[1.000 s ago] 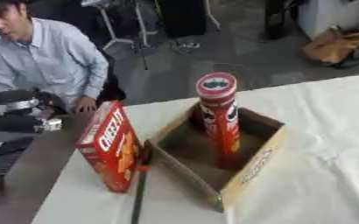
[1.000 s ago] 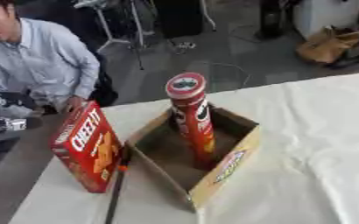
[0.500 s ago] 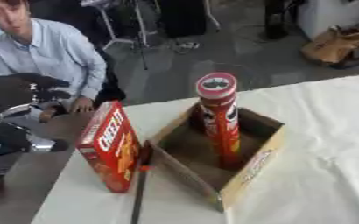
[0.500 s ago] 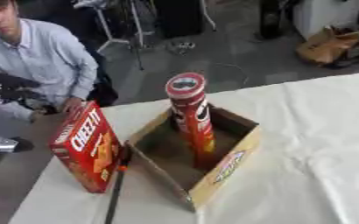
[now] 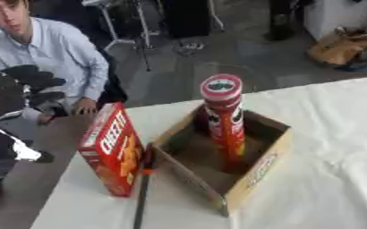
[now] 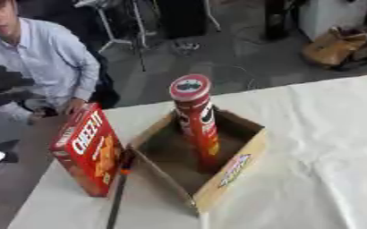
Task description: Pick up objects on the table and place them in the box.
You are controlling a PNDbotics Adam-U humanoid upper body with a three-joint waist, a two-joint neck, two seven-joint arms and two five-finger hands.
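Note:
A red Pringles can (image 5: 224,116) stands upright inside the open cardboard box (image 5: 258,169) in the middle of the table. Left of the box, a red Cheez-It box (image 5: 112,147) stands upright on the white cloth. Between the two lies a long black stick with an orange part (image 5: 143,181). My left hand (image 5: 26,87) hangs black and blurred at the far left, above and left of the Cheez-It box. It holds nothing, and its fingers are spread and point right. My right hand shows in neither view.
The white cloth (image 5: 327,134) covers the table to the right of the box. A brown surface (image 5: 30,179) runs along the table's left edge. On the floor beyond the table are stand legs (image 5: 139,31) and a tan bag (image 5: 339,47).
My left hand has risen at the left edge and turned. The can, both boxes and the stick have not moved.

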